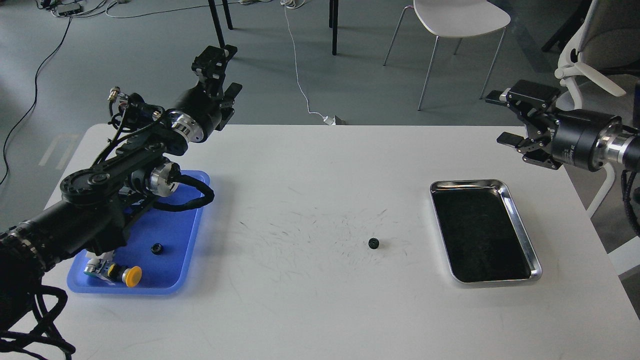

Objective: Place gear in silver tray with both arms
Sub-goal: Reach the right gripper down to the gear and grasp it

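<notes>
A small black gear [373, 243] lies alone on the white table, left of the silver tray [523, 216], whose dark floor holds nothing. My left gripper [224, 73] is raised above the table's back left edge, far from the gear, with its fingers apart and nothing between them. My right gripper [503, 116] hovers above the back right of the table, behind the silver tray, open and empty. A second small black gear [157, 248] lies in the blue tray.
A blue plastic tray [195, 210] at the left holds push buttons, among them a yellow one [132, 275], and is partly hidden by my left arm. A white chair [460, 20] and an office chair [595, 65] stand beyond the table.
</notes>
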You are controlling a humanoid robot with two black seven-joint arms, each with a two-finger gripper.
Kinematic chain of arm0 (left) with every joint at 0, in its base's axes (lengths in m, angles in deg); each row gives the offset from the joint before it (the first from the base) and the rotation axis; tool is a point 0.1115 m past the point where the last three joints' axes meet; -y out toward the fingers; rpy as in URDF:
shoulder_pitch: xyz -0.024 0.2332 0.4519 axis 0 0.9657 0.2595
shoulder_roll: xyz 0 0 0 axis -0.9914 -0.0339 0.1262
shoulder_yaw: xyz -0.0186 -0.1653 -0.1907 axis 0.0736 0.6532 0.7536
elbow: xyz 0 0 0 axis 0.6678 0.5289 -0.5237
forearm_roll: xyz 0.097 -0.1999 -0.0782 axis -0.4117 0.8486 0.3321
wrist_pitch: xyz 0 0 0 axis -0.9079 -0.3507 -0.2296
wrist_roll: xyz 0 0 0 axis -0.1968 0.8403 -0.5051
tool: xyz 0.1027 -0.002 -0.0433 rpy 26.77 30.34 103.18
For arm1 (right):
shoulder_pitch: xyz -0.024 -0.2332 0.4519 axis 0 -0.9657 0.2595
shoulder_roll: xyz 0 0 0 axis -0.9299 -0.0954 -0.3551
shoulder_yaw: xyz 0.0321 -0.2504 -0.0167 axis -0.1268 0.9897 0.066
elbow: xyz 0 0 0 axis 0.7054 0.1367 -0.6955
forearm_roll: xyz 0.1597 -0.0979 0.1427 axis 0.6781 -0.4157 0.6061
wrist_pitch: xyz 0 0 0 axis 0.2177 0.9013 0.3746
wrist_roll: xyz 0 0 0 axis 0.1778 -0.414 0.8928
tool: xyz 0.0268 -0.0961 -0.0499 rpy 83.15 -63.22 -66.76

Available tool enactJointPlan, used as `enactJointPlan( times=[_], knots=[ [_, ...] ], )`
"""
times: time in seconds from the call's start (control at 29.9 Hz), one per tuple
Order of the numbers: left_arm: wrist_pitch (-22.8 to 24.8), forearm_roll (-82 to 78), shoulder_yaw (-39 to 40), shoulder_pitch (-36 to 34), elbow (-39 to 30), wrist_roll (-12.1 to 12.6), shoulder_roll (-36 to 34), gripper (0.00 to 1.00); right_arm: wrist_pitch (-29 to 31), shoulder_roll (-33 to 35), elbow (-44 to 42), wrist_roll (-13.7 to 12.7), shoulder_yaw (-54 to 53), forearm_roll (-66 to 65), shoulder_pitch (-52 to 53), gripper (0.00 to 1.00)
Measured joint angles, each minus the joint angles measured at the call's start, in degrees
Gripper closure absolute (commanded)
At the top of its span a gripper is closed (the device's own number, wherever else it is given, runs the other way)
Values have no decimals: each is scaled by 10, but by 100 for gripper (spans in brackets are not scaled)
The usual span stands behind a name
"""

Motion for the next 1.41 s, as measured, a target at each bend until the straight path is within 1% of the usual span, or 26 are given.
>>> enactJointPlan(
  times=[0.07,0.13,0.2,0.3,0.4,0.54,0.67,0.74,0.94,1.14,1.24,1.41],
  knots=[
    [16,22,10,4,0,0,-14,9,0,-24,4,-7,111,-23,96,1],
    [23,29,18,5,0,0,-23,9,-1,-62,5,-11,215,-38,183,1],
    [24,31,25,5,0,0,-28,9,-3,-124,-1,-14,323,-45,261,1],
    [24,33,42,5,-1,-1,-38,9,-5,-230,-23,-25,437,-46,324,1],
    [21,33,50,6,-1,-1,-41,9,-4,-313,-57,-38,488,-46,332,2],
    [20,31,52,17,-1,-2,-44,9,1,-412,-123,-46,512,-44,293,3],
    [20,31,53,25,-2,-17,-54,9,4,-497,-185,-47,518,-39,264,6],
    [21,32,53,30,-2,-25,-61,9,6,-527,-209,-48,523,-35,256,7],
    [23,31,53,33,-2,-31,-67,9,35,-585,-233,-48,539,-7,250,10],
    [22,31,53,33,-2,-41,-68,9,79,-596,-234,-48,561,-1,262,10],
    [22,32,53,34,-2,-43,-68,9,90,-596,-234,-48,570,-1,264,10],
    [21,32,53,34,-2,-44,-73,9,95,-600,-236,-48,583,-1,264,24]
  ],
)
